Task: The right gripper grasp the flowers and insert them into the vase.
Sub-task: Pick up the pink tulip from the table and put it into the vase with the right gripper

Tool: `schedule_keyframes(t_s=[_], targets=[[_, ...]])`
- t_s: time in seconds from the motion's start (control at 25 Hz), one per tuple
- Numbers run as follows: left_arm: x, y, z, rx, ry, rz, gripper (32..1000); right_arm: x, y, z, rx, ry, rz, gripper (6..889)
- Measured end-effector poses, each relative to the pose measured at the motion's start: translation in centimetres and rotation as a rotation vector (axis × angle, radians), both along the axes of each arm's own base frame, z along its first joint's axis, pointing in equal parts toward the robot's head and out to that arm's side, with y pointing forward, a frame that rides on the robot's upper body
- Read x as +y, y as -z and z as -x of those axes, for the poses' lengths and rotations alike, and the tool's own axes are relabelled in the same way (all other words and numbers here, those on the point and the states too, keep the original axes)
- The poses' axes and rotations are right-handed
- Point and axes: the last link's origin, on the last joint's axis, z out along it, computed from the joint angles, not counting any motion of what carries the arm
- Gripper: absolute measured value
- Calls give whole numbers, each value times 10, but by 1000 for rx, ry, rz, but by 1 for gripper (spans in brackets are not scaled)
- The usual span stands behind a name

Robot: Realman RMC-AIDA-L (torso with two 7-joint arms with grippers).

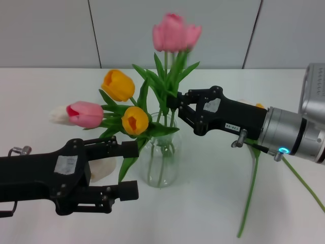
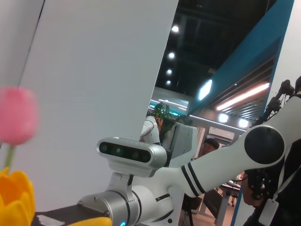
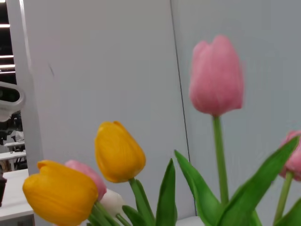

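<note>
Between my jaws, my right gripper (image 1: 172, 108) is clamping the stems of the flowers (image 1: 172, 35), holding them upright so their ends are pointing down into the vase (image 1: 161, 161) just below. My left gripper (image 1: 133, 170) is waiting open beside the vase, probably to steady it.

The vase (image 1: 161, 165) neck is hidden behind tulip leaves (image 1: 152, 129)

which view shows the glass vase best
The head view: the vase stands whole on the white table, stems inside. Both wrist views miss it, the right showing mostly tulip heads against the wall, the left mostly a robot arm and the room.
</note>
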Motion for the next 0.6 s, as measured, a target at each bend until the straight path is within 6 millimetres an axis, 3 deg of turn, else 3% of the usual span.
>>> schedule_keyframes(t_s=[0.32, 0.6], targets=[[-1, 0, 1, 0, -3, 0, 835, 0, -3, 1, -15, -31, -8, 229], [-1, 0, 2, 1, -5, 0, 835, -4, -13, -1, 13, -60, -22, 376]])
